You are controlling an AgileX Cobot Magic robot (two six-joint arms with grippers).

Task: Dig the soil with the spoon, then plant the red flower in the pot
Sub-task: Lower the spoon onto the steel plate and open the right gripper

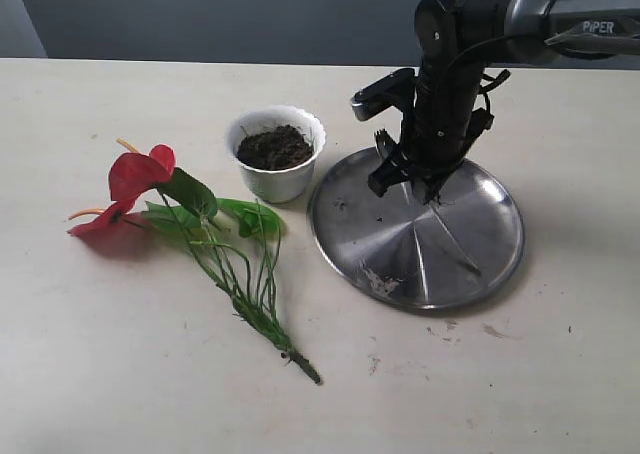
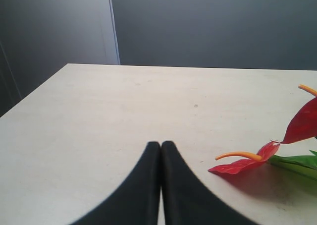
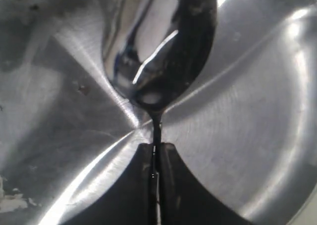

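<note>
My right gripper (image 3: 156, 145) is shut on the thin handle of the steel spoon (image 3: 158, 46). The spoon's oval bowl hangs just over the middle of the large steel plate (image 3: 257, 111). In the exterior view that gripper (image 1: 420, 181) points down at the plate (image 1: 470, 264), and the spoon is hard to make out there. The white scalloped pot (image 1: 276, 154) stands left of the plate, filled with dark soil (image 1: 274, 147). The red flower (image 1: 140, 174) lies flat on the table left of the pot. My left gripper (image 2: 160, 143) is shut and empty, well above the table, with a red bloom (image 2: 247, 163) at the right of its camera view.
The flower's green stems (image 1: 255, 294) stretch toward the table's front. A smear of soil (image 1: 378, 282) sits on the plate's near rim, and a few crumbs (image 1: 440, 326) lie on the table in front of it. The left arm does not show in the exterior view.
</note>
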